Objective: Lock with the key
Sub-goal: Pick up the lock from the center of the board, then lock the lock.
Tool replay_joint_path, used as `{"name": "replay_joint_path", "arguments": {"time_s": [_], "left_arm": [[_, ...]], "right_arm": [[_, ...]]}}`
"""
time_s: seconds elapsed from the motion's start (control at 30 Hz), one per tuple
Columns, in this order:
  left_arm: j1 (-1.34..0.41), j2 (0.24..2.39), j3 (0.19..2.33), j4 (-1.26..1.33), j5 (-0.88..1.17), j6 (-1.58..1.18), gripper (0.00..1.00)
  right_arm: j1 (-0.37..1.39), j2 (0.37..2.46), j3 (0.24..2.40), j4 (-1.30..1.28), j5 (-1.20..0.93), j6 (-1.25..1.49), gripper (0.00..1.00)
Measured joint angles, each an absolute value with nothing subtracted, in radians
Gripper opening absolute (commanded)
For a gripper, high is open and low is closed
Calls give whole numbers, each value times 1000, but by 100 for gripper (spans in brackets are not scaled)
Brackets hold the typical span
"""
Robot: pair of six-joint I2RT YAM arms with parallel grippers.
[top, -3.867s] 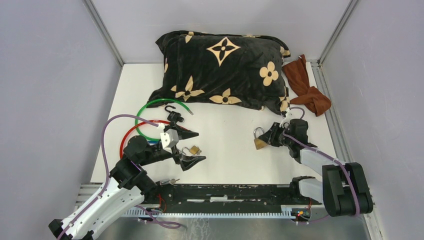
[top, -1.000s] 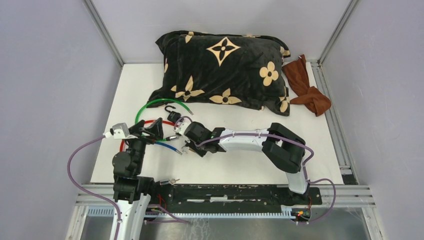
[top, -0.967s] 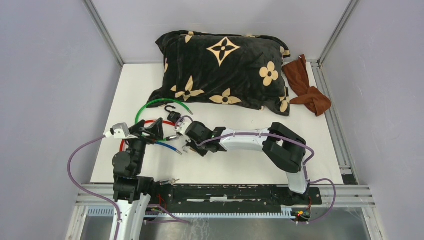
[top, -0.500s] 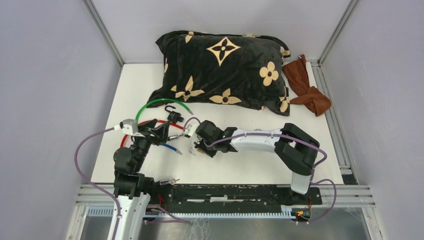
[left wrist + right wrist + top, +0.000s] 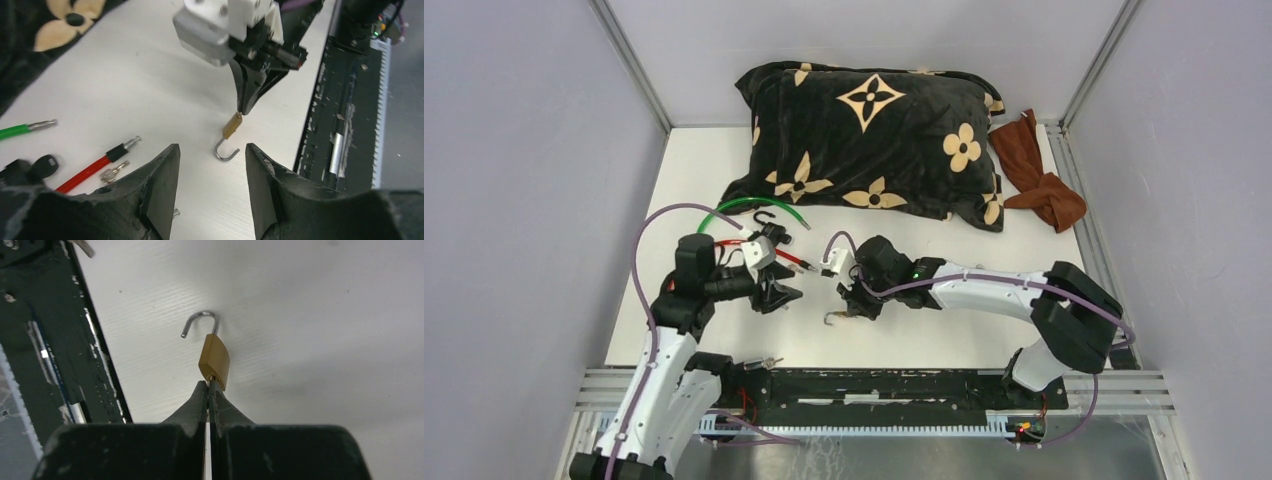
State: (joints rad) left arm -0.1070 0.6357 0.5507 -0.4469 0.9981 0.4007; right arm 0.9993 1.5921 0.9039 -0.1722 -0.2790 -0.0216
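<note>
Padlock point(image 5: 214, 359) is held tilted above the table point(image 5: 984, 250), its hook swung open, so we judge the locking not yet done: the hook must be pushed home. Our right gripper point(image 5: 208, 386) is clenched at the lock's base, presumably on the key, hidden there; beyond, our left gripper point(image 5: 210, 150) gapes empty, facing the lock.

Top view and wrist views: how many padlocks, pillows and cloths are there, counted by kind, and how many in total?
Padlocks: 2, the brass padlock and the black padlock
Pillows: 1, the pillow
Cloths: 1, the brown cloth
Total: 4
</note>
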Motion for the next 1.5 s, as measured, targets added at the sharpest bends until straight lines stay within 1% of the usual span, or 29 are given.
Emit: {"name": "replay_joint_path", "arguments": {"time_s": [0.07, 0.27, 0.47, 0.63, 0.77, 0.87, 0.97, 1.03, 1.13, 1.33, 1.37, 1.47, 1.5], "left_arm": [[-152, 679, 564, -484, 1001, 441, 61], [-273, 749, 584, -517, 1000, 477, 61], [-284, 769, 584, -468, 971, 448, 61], [-285, 770, 583, -445, 967, 439, 61], [-322, 776, 579, -433, 949, 439, 65], [-419, 813, 567, -410, 900, 440, 71], [-521, 883, 555, -380, 835, 466, 79], [-562, 942, 548, -351, 783, 490, 81], [-578, 1042, 548, -285, 707, 558, 82], [-596, 1240, 548, -103, 596, 784, 81], [-602, 1270, 548, -73, 591, 827, 80], [-632, 1326, 548, -14, 584, 913, 68], [-642, 1342, 548, 6, 584, 928, 65]], "right_arm": [[999, 1549, 899, -170, -302, -24, 0], [980, 1482, 889, -125, -312, -25, 0], [949, 1539, 842, -121, -304, -22, 0], [945, 1538, 838, -112, -303, -6, 0], [912, 1522, 832, -98, -303, 23, 0], [881, 1510, 801, -60, -305, 52, 0], [846, 1504, 746, -6, -340, 97, 0], [832, 1495, 721, 27, -359, 115, 0], [814, 1485, 687, 68, -386, 137, 0], [761, 1478, 643, 125, -450, 165, 0], [752, 1478, 638, 131, -459, 168, 0], [726, 1478, 628, 142, -486, 171, 0], [719, 1478, 628, 143, -494, 171, 0]]}}
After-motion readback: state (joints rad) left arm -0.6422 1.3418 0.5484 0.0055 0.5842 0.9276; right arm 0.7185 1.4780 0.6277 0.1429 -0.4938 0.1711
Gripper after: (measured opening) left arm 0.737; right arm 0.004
